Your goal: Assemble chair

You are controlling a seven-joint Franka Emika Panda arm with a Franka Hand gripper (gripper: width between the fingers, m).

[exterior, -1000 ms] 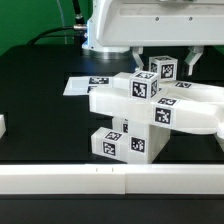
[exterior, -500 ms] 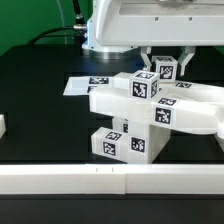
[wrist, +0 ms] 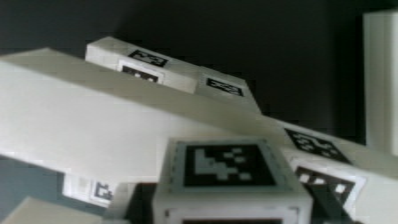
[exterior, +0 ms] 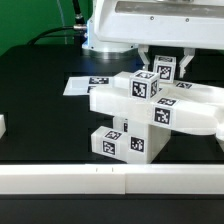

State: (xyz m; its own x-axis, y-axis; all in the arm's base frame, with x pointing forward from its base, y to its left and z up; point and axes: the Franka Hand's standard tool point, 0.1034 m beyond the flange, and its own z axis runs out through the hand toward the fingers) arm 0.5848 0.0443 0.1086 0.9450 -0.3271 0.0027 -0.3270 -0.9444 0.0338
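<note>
We see the chair [exterior: 140, 110] partly built on the worktop [exterior: 40, 130], several blocks already joined. Our claw [exterior: 166, 68] is clamped on the top block [exterior: 165, 68]; its seating and any remaining parts look left to do.

Bright even overhead light, soft shadows, low-resolution exterior view, blurred wrist view

The black table [exterior: 40, 120] carries the chair [exterior: 135, 110] parts, the marker board [exterior: 85, 85] and a white rail [exterior: 100, 180].
</note>
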